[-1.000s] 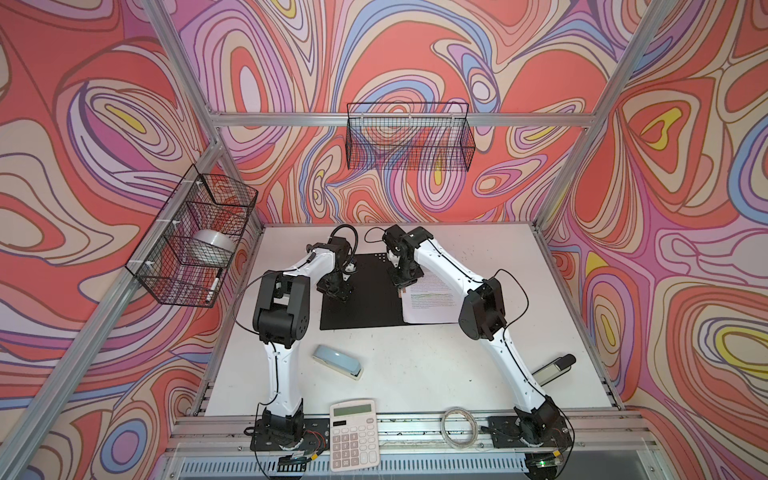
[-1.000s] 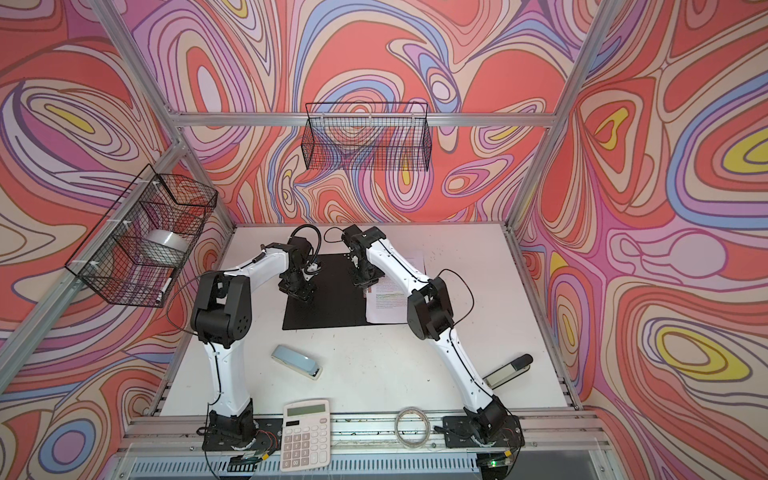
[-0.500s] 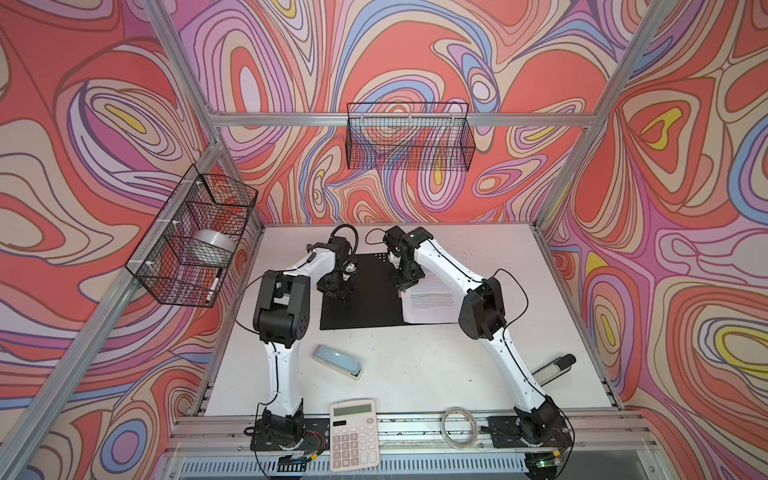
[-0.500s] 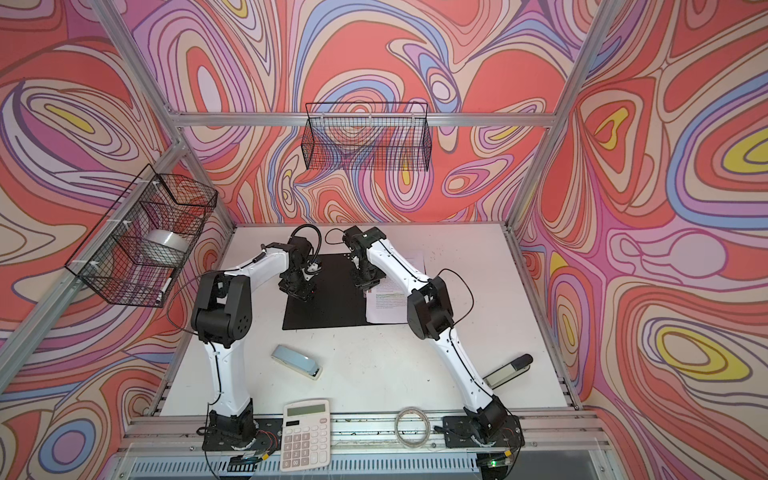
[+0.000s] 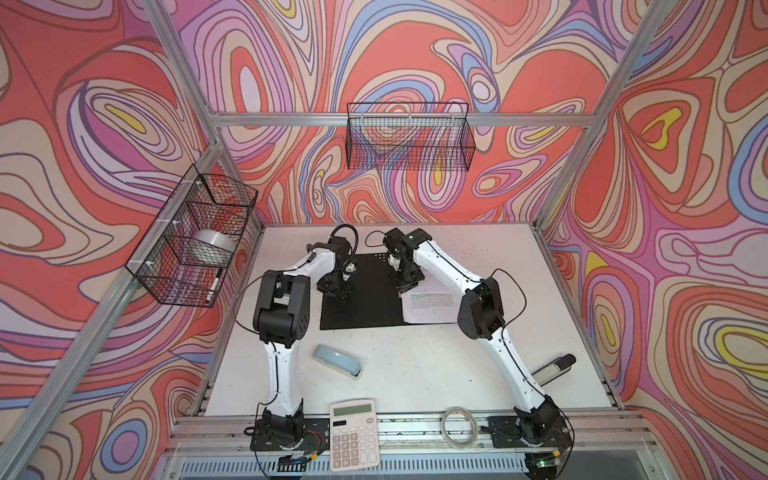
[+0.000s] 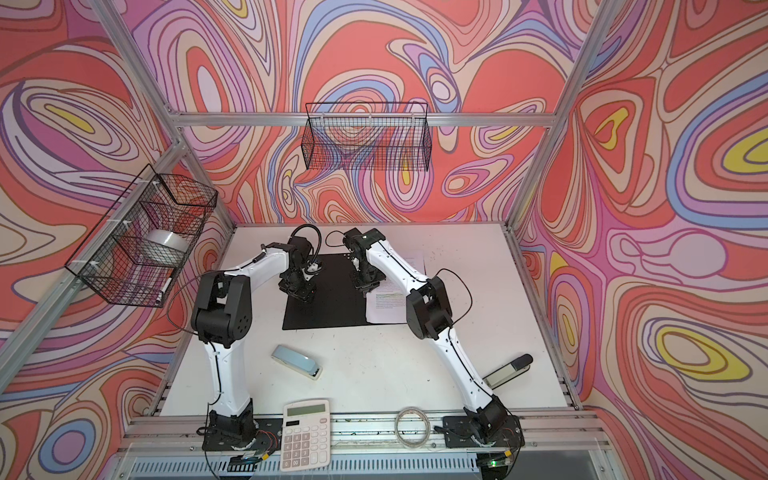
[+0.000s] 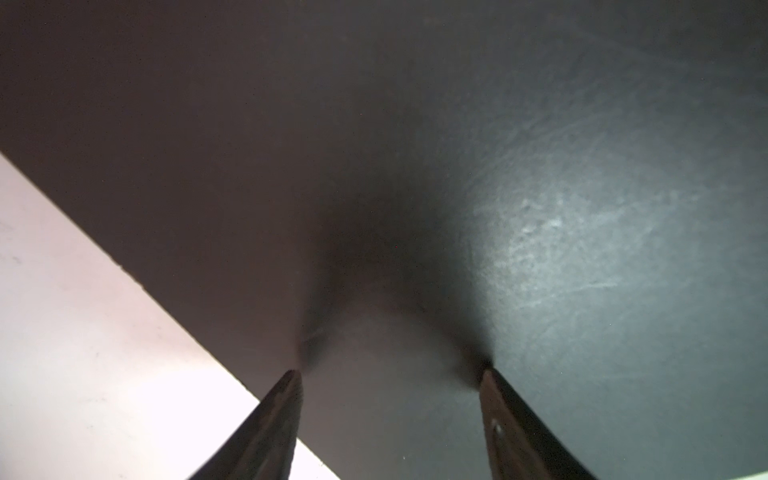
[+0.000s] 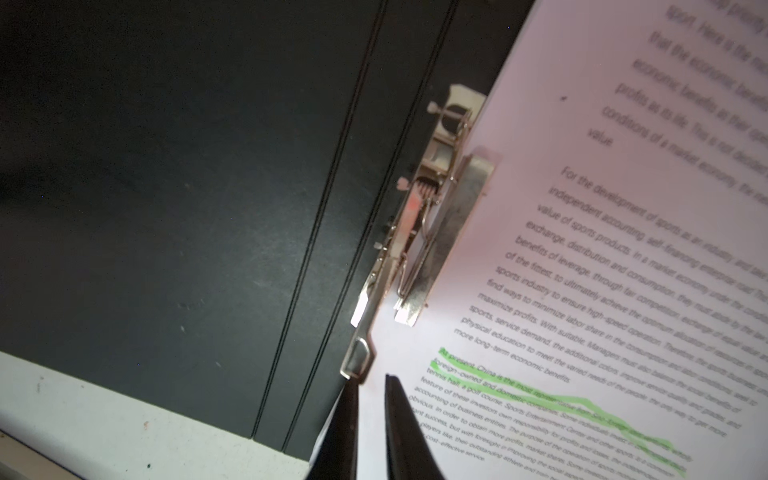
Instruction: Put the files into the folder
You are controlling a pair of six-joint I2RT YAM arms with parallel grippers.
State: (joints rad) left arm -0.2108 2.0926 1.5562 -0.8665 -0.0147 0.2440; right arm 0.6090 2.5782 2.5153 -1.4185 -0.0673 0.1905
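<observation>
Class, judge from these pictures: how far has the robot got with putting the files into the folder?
Done: the folder lies open, the files on its right half under the metal clip. In hand: the left tool, open, rests on the folder's left half; the right tool, nearly shut, sits at the clip's end. Left: closing the folder, it seems.
</observation>
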